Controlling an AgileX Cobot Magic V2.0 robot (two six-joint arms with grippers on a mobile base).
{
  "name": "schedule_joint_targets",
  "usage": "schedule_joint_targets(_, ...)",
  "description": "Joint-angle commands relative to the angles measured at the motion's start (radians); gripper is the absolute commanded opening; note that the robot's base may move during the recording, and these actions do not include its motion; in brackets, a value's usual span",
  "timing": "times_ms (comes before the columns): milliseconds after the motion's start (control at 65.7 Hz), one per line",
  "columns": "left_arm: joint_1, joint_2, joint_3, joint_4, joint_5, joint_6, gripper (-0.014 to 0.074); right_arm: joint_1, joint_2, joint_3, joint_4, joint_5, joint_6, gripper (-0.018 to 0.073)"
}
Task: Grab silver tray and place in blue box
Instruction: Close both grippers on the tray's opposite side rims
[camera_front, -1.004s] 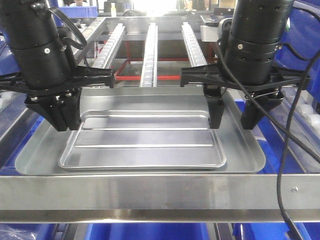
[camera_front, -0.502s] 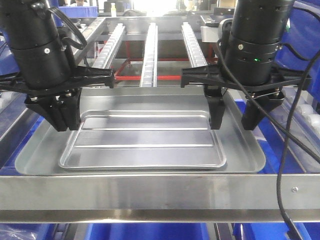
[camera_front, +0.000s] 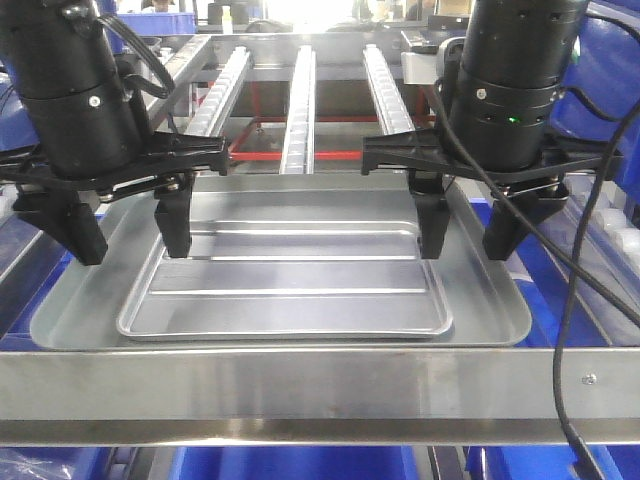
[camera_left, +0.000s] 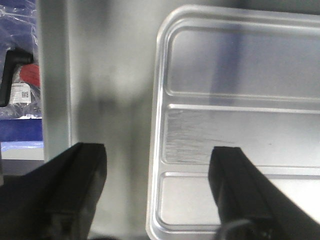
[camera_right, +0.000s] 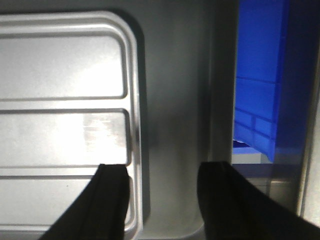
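Note:
The silver tray (camera_front: 285, 290) lies flat inside a larger dull grey tray (camera_front: 485, 295); two raised lines cross its bottom. My left gripper (camera_front: 122, 238) is open, and its fingers straddle the tray's left rim: one over the silver tray (camera_left: 240, 100), the other over the grey tray. In the left wrist view the left gripper (camera_left: 157, 197) holds nothing. My right gripper (camera_front: 466, 238) is open too and straddles the right rim. Its inner finger hangs over the silver tray (camera_right: 60, 100). A ribbed blue box (camera_right: 257, 100) stands right of the trays, lower down.
A wide metal frame bar (camera_front: 300, 385) crosses the front, just below the trays. Three roller rails (camera_front: 298, 100) run away behind them. A black cable (camera_front: 565, 330) hangs from the right arm. More blue crates (camera_front: 605, 80) stand at the far right.
My left gripper has gone from shut to open, its fingers now spread to either side of the tray's left rim. The right gripper and the trays have not moved.

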Motion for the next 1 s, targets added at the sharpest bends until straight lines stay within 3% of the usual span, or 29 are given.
schedule_joint_targets(0, -0.008, -0.045, -0.032, 0.010, -0.019, -0.011, 0.0368, 0.001, -0.046, -0.036, -0.008, -0.023, 0.001, 0.0435)
schedule_joint_targets(989, -0.008, 0.002, -0.030, 0.038, -0.047, -0.011, 0.0368, 0.001, 0.025, -0.036, -0.002, -0.094, 0.000, 0.0435)
